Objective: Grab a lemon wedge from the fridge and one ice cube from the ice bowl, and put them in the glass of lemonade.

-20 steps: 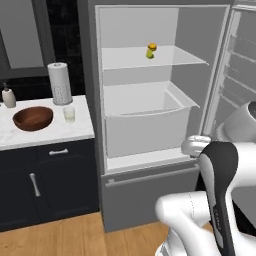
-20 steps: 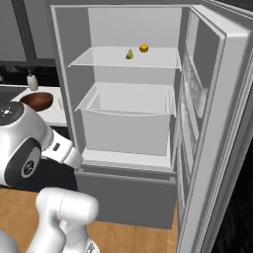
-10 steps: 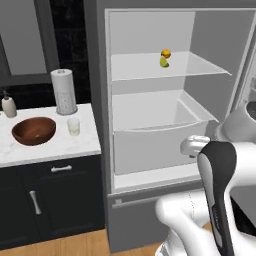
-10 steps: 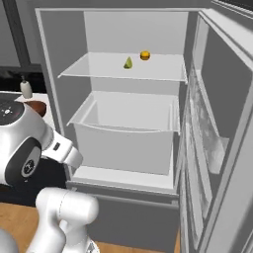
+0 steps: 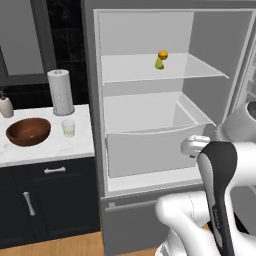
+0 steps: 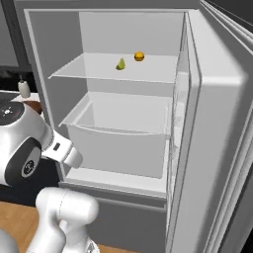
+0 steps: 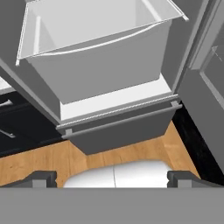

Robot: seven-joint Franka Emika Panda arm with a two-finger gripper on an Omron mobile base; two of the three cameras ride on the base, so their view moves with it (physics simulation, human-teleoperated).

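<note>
The fridge [image 5: 150,45] stands open, its door [image 6: 217,128] swung wide to the right, so the white inside is plain to see. Low in it sits a big white drawer [image 5: 150,145], with a glass shelf [image 5: 165,75] above. Left of the fridge runs a white counter [image 5: 45,150] over dark cabinets [image 5: 50,200].

The white arm [image 5: 220,185] rises in front of the fridge, near its lower right corner. From the hand camera the gripper [image 7: 112,178] points down at the drawer front and the wooden floor [image 7: 43,162], fingers spread wide apart with nothing between them.

On the counter, the bowl [image 5: 28,131] sits to the left; I cannot make out any ice in it. Behind it at the far left stands a soap dispenser [image 5: 6,106], and a paper-towel roll [image 5: 60,92] stands at the back, nearer the fridge. The glass [image 5: 68,128] of pale lemonade stands just right of the bowl, in front of the roll.

On the shelf lies the lemon wedge [image 5: 159,63], yellow-green, toward the back. A small orange fruit [image 5: 162,54] sits just beside it, a little farther back and to the right.
</note>
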